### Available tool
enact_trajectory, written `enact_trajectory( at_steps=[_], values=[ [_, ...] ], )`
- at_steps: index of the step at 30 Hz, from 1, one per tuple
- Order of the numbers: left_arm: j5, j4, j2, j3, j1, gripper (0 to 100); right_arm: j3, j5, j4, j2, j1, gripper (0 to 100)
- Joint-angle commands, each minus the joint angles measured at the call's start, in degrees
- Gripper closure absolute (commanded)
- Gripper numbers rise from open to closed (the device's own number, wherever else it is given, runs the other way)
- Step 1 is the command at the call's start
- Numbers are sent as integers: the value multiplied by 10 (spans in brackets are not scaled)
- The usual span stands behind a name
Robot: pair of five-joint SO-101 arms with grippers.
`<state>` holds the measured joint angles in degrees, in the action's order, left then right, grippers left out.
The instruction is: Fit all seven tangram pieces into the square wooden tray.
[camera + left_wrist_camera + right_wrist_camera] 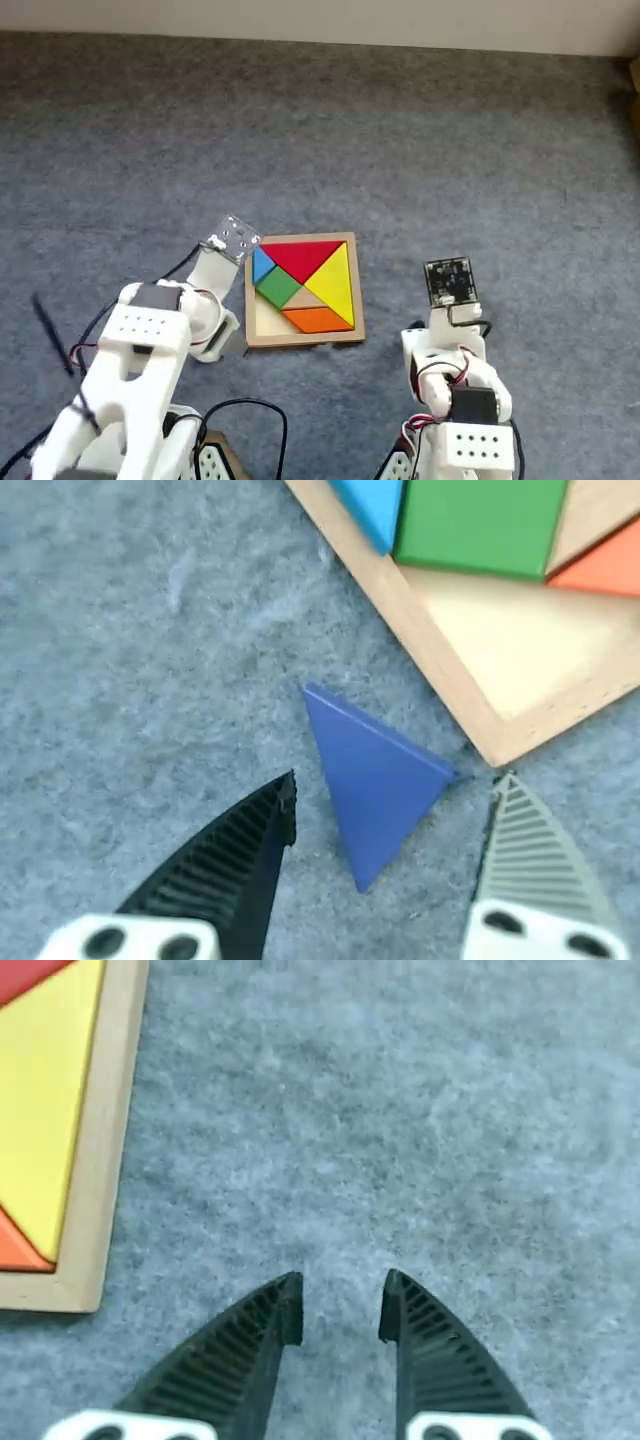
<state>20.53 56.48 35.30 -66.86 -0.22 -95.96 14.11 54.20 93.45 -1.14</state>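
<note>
Jaws of the left tool (397, 780) stand wide around a blue triangle (375, 790) just beside a corner of the wooden tray (440, 680); the right tool (341, 1305) hangs slightly open over carpet (450, 1110).

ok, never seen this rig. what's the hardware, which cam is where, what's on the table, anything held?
A left arm and a right arm, both robotic, stand side by side at a carpeted table; each ends in a two-finger gripper. The high view is a fixed camera looking down on both. The other two are wrist cameras, one per arm, looking past its fingers. Between the arms lies a square wooden tray holding a red triangle, a yellow triangle, a green square and other pieces, with one corner bare. A dark blue triangle lies on the carpet just outside that corner, between the open fingers of the left gripper. The right gripper is open over carpet beside the tray. Nothing is held.
</note>
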Motion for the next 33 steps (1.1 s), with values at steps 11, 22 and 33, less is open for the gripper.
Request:
enact_trajectory(
  at_steps=[11, 22, 33],
  values=[
    [-4, 47, -269, 204, 11, 800, -58, 44, 11, 60, 7, 859],
    [47, 48, -253, 214, 9, 812, -58, 45, 8, 60, 6, 859],
    [236, 190, -112, 262, 13, 812, -58, 45, 8, 62, 5, 859]
  ],
)
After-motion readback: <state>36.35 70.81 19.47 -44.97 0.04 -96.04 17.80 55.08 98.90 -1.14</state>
